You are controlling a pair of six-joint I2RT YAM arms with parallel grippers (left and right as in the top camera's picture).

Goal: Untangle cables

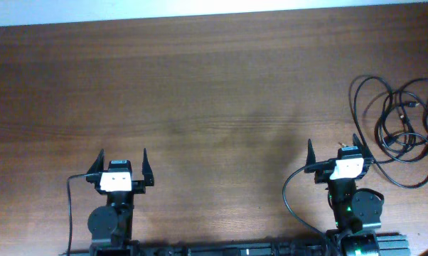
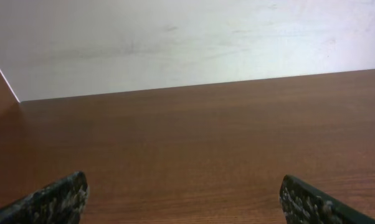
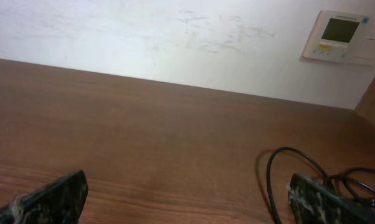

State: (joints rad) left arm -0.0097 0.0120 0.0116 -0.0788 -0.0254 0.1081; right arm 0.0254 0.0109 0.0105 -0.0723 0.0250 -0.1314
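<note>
The cables [image 1: 402, 128] lie in a loose black tangle of loops at the table's right edge in the overhead view. Part of one loop also shows in the right wrist view [image 3: 281, 168], just beside the right finger. My right gripper [image 1: 333, 148] is open and empty, just left of the tangle, its right finger close to the nearest loop. In its own view the right gripper [image 3: 187, 193] has its fingers wide apart. My left gripper [image 1: 123, 158] is open and empty at the front left, far from the cables. Its wrist view shows the left gripper [image 2: 184, 193] over bare wood.
The brown wooden table [image 1: 200, 92] stretches across the overhead view, with a white wall [image 2: 175, 43] behind it. A wall thermostat [image 3: 340, 37] shows in the right wrist view. Thicker black arm cables [image 1: 292, 192] run by the arm bases.
</note>
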